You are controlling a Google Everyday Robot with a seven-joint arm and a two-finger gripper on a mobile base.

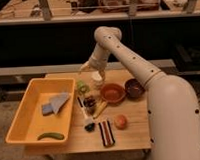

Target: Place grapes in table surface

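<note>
The grapes (pixel 89 101), a small dark bumpy cluster, lie on the light tan table surface (pixel 133 135), just left of an orange-red bowl (pixel 113 92). My gripper (pixel 96 76) hangs over the back part of the table, a little behind and above the grapes and apart from them. The arm comes from the lower right, bends high at the elbow (pixel 108 36) and reaches down to the gripper. A green round item (pixel 82 87) lies just left of the gripper.
A yellow bin (pixel 25 133) on the left holds grey-blue pieces (pixel 54 104) and a green pod (pixel 51 136). A dark maroon bowl (pixel 134 88), an orange fruit (pixel 120 121), a striped packet (pixel 106 133) and a stick-like item (pixel 87 116) lie on the table.
</note>
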